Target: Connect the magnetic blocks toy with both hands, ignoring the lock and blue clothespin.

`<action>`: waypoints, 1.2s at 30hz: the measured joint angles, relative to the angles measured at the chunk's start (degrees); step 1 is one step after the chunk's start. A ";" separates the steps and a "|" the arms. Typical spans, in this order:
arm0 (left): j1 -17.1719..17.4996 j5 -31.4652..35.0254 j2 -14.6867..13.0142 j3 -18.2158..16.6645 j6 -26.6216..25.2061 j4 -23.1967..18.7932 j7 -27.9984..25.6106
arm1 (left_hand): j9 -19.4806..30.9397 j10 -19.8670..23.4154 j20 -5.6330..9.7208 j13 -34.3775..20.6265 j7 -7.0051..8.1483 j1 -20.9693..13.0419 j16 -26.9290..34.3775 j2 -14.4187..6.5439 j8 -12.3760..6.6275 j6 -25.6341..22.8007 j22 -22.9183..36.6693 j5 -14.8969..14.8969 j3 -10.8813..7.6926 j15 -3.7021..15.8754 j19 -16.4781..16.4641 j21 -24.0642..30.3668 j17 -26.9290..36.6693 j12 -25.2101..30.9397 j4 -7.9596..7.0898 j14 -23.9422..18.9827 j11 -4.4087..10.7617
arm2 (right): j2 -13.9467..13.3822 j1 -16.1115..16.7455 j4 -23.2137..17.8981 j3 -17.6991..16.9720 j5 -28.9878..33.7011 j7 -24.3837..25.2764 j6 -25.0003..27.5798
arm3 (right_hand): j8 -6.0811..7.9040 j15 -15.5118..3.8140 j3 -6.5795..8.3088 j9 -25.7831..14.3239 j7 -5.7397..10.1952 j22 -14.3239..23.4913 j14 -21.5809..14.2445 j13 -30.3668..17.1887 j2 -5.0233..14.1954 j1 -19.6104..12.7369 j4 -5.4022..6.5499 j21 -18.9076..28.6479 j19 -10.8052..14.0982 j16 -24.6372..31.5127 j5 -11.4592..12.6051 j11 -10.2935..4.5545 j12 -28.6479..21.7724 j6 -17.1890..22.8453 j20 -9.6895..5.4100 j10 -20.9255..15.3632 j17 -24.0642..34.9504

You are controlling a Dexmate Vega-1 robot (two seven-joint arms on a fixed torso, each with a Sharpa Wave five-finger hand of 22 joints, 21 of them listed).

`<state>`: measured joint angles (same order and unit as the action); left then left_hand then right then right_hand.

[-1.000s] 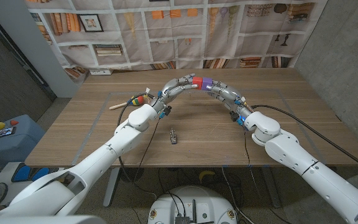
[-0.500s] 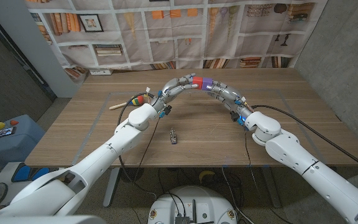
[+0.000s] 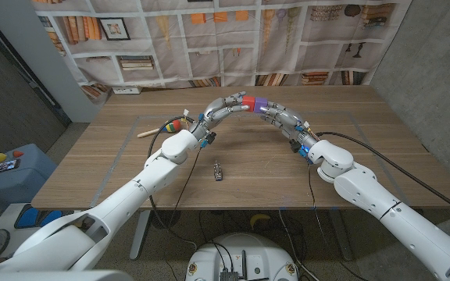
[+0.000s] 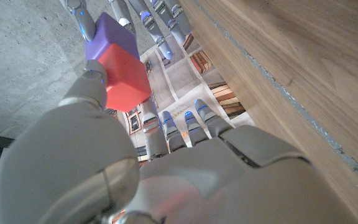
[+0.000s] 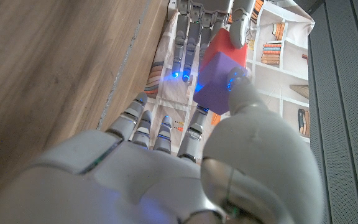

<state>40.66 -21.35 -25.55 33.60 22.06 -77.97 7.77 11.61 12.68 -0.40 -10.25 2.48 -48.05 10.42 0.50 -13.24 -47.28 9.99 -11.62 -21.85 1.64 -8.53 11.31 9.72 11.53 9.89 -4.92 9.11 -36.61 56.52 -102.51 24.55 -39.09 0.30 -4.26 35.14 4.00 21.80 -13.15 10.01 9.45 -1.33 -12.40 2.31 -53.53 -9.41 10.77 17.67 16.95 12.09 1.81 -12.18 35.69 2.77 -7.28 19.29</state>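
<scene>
A red block (image 3: 248, 102) and a purple block (image 3: 260, 103) are joined face to face, held in the air above the far middle of the table. My left hand (image 3: 223, 108) holds the red block (image 4: 124, 78) from the left. From the other side my right hand (image 3: 281, 115) holds the purple block (image 5: 219, 79). In the left wrist view the purple block (image 4: 109, 36) sits against the red one, with the right hand's fingers (image 4: 157, 18) beyond. The red block (image 5: 224, 44) in the right wrist view lies beyond the purple one.
A small metal lock (image 3: 218, 171) lies on the wooden table (image 3: 116, 168) near its front middle. A wooden stick with a coloured end (image 3: 162, 127) lies at the left. A bookshelf-print backdrop hangs behind the far edge.
</scene>
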 measured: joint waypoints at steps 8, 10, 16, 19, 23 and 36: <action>0.12 0.05 0.01 0.00 0.09 -0.01 -0.10 | -0.01 0.00 0.00 0.00 0.00 0.07 0.00 -0.07 0.02 0.00 0.00 0.11 0.01 0.00 0.00 0.00 0.00 0.00 0.01 0.00 0.00 | 0.14 0.03 0.27 -0.03 -0.34 -0.47 -0.42 | -0.88 0.01 -0.24 0.11 -0.61 0.00 0.01 0.00 0.00 0.01 0.23 0.00 -0.33 -0.22 0.00 0.11 0.32 -0.61 0.34 0.59 0.00; 0.14 0.08 0.00 0.00 0.10 -0.03 -0.15 | -0.01 0.00 0.00 0.00 0.00 0.07 0.00 -0.07 0.05 0.00 0.00 0.11 0.01 0.00 0.00 0.00 0.00 0.00 0.01 0.00 0.00 | 0.16 0.05 0.31 -0.03 -0.42 -0.57 -0.49 | -0.88 0.31 -0.46 0.19 -0.61 0.00 0.31 0.00 0.00 0.01 0.01 0.00 -0.41 -0.35 0.00 0.13 0.32 -0.61 0.41 0.76 -0.01; 0.24 0.16 -0.02 -0.04 0.10 -0.26 -0.29 | -0.02 0.00 0.00 0.00 -0.24 0.07 0.00 -0.08 0.22 -0.23 0.00 0.11 0.02 0.00 0.00 0.00 0.00 0.00 0.02 0.00 0.00 | 0.23 0.14 0.42 -0.05 -0.60 -0.81 -0.72 | -1.43 0.31 -0.47 0.24 -0.68 0.00 0.31 0.00 0.75 0.77 0.00 0.00 -0.40 -0.44 0.00 0.40 0.32 -1.16 0.41 1.03 -0.01; 0.27 0.19 -0.04 -0.07 0.13 -0.32 -0.36 | -0.03 0.00 0.00 0.00 -0.23 0.07 0.00 -0.08 0.23 -0.23 0.00 0.13 0.03 0.00 0.00 0.00 0.00 0.00 0.02 0.00 0.00 | 0.25 0.16 0.47 -0.05 -0.66 -0.95 -0.84 | -1.55 0.53 -0.47 0.36 -0.68 0.00 0.52 0.00 0.75 0.77 0.00 0.00 -0.40 -0.44 0.00 0.44 0.54 -1.16 0.41 1.06 -0.01; 0.29 0.20 -0.04 -0.10 0.23 -0.34 -0.45 | -0.05 0.00 0.00 0.00 -0.23 0.07 0.00 -0.08 0.30 -0.23 0.00 0.16 0.03 0.00 0.00 0.00 0.00 0.00 0.02 0.00 0.00 | 0.28 0.16 0.54 -0.05 -0.71 -1.20 -1.00 | -1.56 0.72 -0.64 0.38 -0.68 0.00 0.72 0.00 0.75 0.77 0.16 0.00 -0.61 -0.44 0.00 0.34 0.54 -1.76 0.61 1.57 -0.01; 0.55 0.26 -0.06 -0.30 0.24 -0.69 -1.00 | -0.04 0.00 0.00 0.00 -0.23 0.08 0.00 -0.08 0.00 -0.22 0.00 0.17 0.11 0.00 0.00 0.00 0.00 0.00 0.09 0.00 0.00 | 0.37 0.09 0.98 0.07 -0.86 -2.06 -1.63 | -2.36 1.24 -1.13 0.39 -0.69 0.00 1.24 0.01 0.71 0.76 -0.02 0.00 -0.92 -0.86 0.00 0.85 0.76 -3.41 0.93 2.53 -0.01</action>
<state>41.22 -21.09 -25.60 33.30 22.30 -78.66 6.78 11.57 12.68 -0.40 -10.25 2.26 -47.97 10.42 0.41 -13.24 -47.50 9.99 -11.45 -21.73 1.64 -8.53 11.31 9.72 11.53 9.98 -4.92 9.11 -36.24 56.61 -101.53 24.62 -39.96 -1.76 -5.89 32.78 5.24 20.68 -12.77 9.32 9.45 -0.09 -12.39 3.02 -52.78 -9.43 10.77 16.75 16.09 12.09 2.66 -11.42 32.28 3.70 -4.74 19.28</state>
